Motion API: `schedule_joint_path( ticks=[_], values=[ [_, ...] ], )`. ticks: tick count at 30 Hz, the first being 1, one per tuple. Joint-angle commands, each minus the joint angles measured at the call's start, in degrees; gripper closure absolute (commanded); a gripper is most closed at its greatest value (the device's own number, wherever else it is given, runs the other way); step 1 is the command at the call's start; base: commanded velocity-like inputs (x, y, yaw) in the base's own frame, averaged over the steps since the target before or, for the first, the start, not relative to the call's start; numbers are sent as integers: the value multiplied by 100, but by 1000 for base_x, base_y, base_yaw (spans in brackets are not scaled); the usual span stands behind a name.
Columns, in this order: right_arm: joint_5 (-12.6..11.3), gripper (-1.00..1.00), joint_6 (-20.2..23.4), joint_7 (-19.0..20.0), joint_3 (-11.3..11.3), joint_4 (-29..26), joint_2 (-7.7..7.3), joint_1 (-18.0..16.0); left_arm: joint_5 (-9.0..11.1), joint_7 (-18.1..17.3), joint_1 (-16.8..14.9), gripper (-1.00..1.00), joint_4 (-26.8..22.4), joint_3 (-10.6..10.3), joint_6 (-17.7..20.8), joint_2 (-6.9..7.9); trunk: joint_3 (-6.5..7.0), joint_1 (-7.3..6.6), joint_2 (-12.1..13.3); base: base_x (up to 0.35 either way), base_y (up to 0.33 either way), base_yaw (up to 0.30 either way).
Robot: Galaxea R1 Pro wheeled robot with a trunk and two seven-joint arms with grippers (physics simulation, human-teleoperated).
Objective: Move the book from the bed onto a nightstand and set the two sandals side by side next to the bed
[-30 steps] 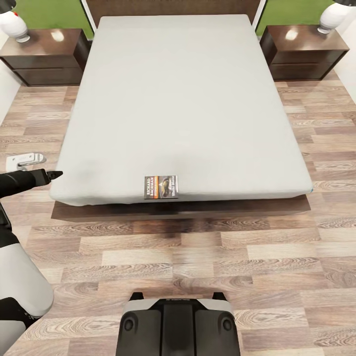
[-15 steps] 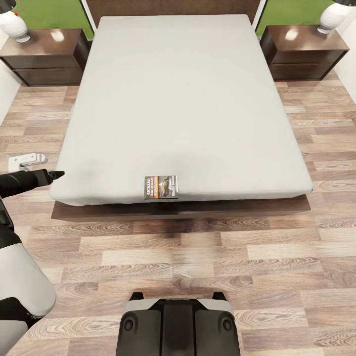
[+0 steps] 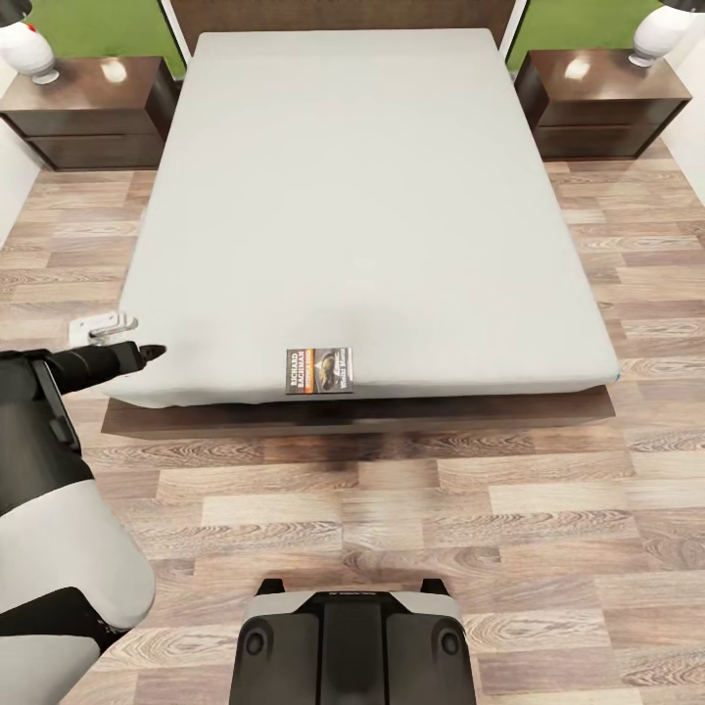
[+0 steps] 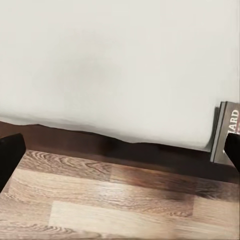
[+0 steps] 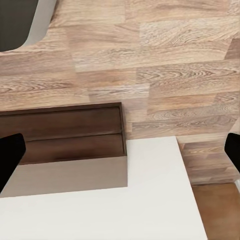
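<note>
While your head camera looks down the bed [image 3: 362,196] from its foot, you have open plank floor [image 3: 392,509] between the robot's base [image 3: 352,641] and the dark frame, and strips of floor run along both sides of the mattress up to the two nightstands [image 3: 93,113] at the far corners. The book [image 3: 319,371] lies flat on the mattress right at its near edge, a little left of the middle, with nothing on the mattress around it. In the left wrist view you see only a slice of the book [image 4: 227,132], cut off at the picture's edge, with the mattress lip and frame beside it.

Your left gripper [image 3: 147,351] hangs at the bed's near left corner, its dark tip over the mattress edge and well left of the book. The wrist view shows its two fingers [image 4: 10,155] far apart at the picture's sides, so it is spread wide and holds nothing. The right gripper's fingers [image 5: 10,152] likewise sit wide apart, over a white surface, a brown box-like unit and plank floor; what that unit is you cannot tell.

A pale flat part of your left arm shows at the bed's left edge, near the left gripper; its shape is too small to read. White lamps [image 3: 654,34] stand on both nightstands, cropped by the frame.
</note>
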Motion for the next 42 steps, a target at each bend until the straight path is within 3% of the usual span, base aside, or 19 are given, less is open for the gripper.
schedule_joint_path(
  ticks=[1, 10, 17, 20, 26, 28, 31, 37, 42],
  values=[
    [58, -100, -9, 25, -50, -10, 2, 4, -107, -56, -6, -100, -5, 5, 23, -77, -6, 4, -9, 0, 0, 0],
    [58, -100, -9, 25, -61, -10, -1, 4, -689, -46, -12, -100, -6, -3, 23, -766, -6, 4, -9, 0, 0, 0],
    [58, -100, -9, 25, -75, -9, -9, 4, -792, -51, -9, -100, 14, -63, 23, -981, -6, 4, -9, 0, 0, 0],
    [58, -100, -9, 25, -84, -6, -17, 4, -765, -113, -1, -100, 32, -214, 23, -1028, -6, 4, -9, 0, 0, 0],
    [51, -100, -9, 25, -94, 5, -23, 4, -596, -334, 221, -100, 49, -1144, 23, -1049, -6, 4, -9, 0, 0, 0],
    [50, -100, -9, 25, -93, 4, -24, 4, -615, -355, 267, -100, 48, -1277, 23, -1049, -6, 4, -9, 0, 0, 0],
    [50, -100, -9, 25, -98, 2, -23, 4, -806, -381, 313, -100, 27, -1416, 23, -1049, -6, 4, -9, -6, 0, 0],
    [49, -100, -9, 25, -104, 3, -24, 4, -1212, -417, 339, -100, -24, -1499, 23, -1038, -6, 4, -9, -123, 0, 0],
    [49, -100, -9, 25, -111, 7, -30, 4, -1403, -426, 351, -100, -57, -1514, 23, -1024, -6, 4, -9, -283, 0, 0]
  ],
)
